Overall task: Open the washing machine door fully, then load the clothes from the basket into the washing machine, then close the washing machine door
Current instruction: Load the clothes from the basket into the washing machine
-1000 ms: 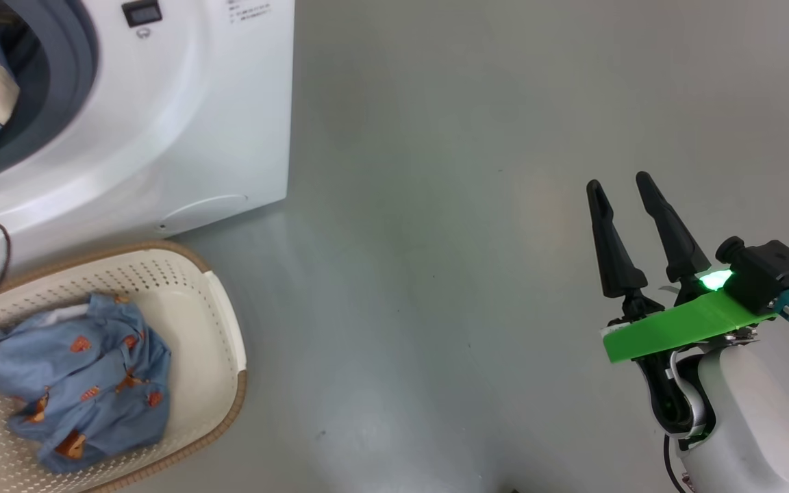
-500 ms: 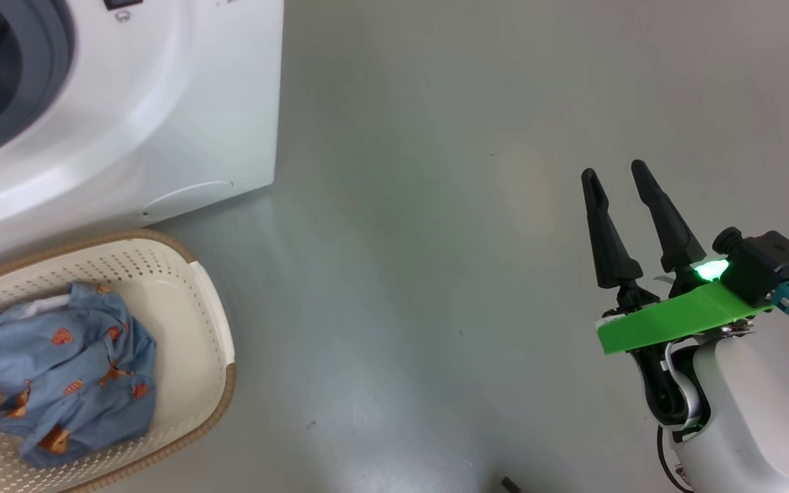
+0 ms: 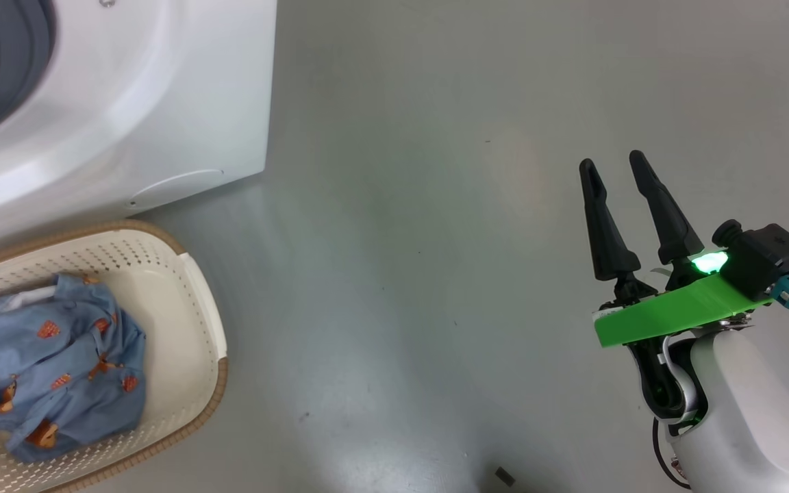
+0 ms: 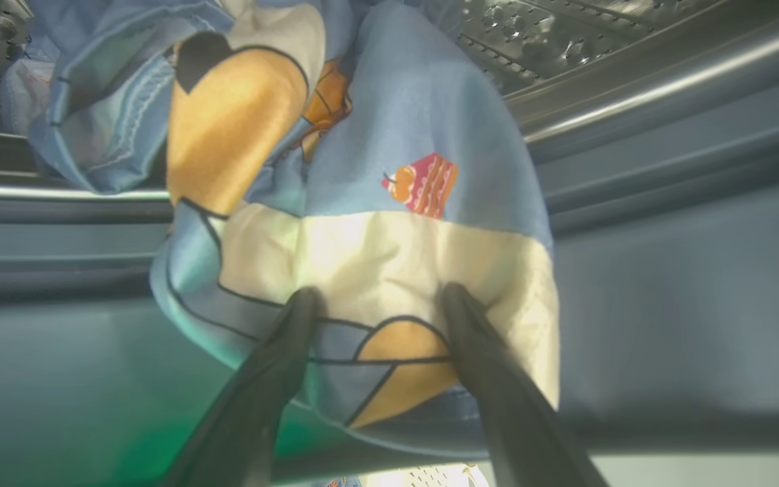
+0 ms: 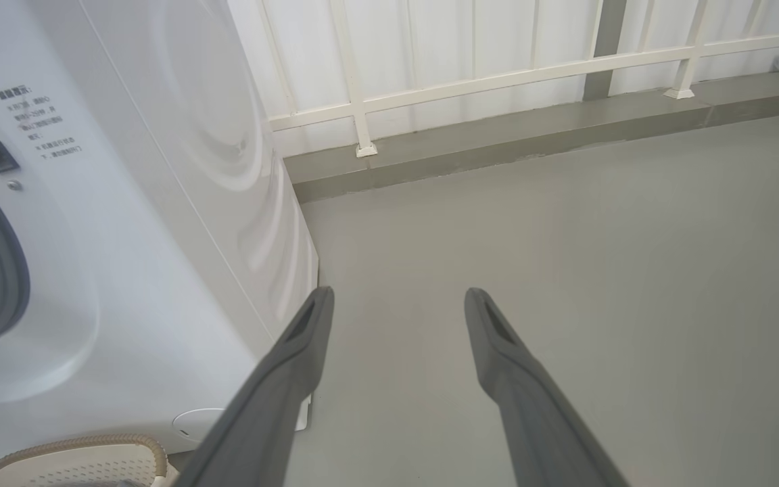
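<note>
Through the left wrist camera, the left gripper (image 4: 376, 297) stands spread wide and released. Its dark tips rest at a light blue and cream printed garment (image 4: 389, 203) without pinching it. The garment is draped over the blue-grey rubber seal (image 4: 667, 155) below the steel perforated drum (image 4: 565, 34). The head view gives the right gripper (image 3: 612, 161), equally wide and empty over the grey floor (image 3: 401, 274). It also shows the small cream perforated basket (image 3: 203, 322) holding light blue printed clothes (image 3: 52, 376), with the big white washing machine (image 3: 161, 103) behind. The right wrist view adds a white railing (image 5: 498, 74).
</note>
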Tool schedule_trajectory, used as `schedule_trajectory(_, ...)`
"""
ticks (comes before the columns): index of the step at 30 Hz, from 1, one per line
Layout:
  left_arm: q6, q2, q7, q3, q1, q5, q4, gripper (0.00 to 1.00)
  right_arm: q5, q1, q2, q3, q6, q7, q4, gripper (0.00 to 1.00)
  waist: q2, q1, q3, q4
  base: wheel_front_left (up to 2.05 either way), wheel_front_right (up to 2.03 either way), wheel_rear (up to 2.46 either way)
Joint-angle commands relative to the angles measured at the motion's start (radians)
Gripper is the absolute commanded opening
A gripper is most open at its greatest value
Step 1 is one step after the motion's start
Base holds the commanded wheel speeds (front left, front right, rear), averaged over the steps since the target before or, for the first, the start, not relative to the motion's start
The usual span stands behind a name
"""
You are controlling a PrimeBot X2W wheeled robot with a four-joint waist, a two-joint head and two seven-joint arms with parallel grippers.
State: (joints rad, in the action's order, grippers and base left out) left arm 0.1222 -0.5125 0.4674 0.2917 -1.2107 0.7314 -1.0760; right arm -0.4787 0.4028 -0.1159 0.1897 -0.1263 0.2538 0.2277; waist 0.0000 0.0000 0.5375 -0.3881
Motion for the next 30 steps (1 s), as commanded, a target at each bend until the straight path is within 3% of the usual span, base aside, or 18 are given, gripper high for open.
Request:
schedule_trajectory(1,0.002,-0.043,0.006,-0.010,-0.014,0.004,0.014,0.98,0.010,-0.001,-0.005,0.010,-0.004,0.008,-0.021,1.00,0.0000,0.0000,0.000,0.002,0.00,0.00,0.00)
schedule_trajectory(3,0.003,-0.039,0.012,-0.007,-0.013,0.011,0.016,0.00,0.011,0.001,-0.004,0.011,-0.004,0.008,-0.019,1.00,0.0000,0.0000,0.000,0.004,0.00,0.00,0.00)
schedule_trajectory(12,0.007,-0.044,-0.020,0.004,-0.011,0.030,0.052,0.00,0.011,0.004,-0.006,0.010,-0.004,0.008,-0.016,1.00,0.0000,0.0000,-0.011,0.020,0.00,0.00,0.00)
schedule_trajectory(19,0.007,-0.068,-0.133,0.005,-0.030,0.022,0.085,0.00,0.008,0.002,-0.009,0.018,-0.004,0.008,-0.020,1.00,0.0000,0.0000,-0.012,0.020,0.00,0.00,0.00)
schedule_trajectory(30,-0.039,-0.129,-0.332,0.017,-0.155,-0.060,0.097,0.00,-0.001,0.005,0.010,0.017,-0.004,0.008,-0.036,1.00,0.0000,0.0000,0.095,-0.042,0.00,0.00,0.00)
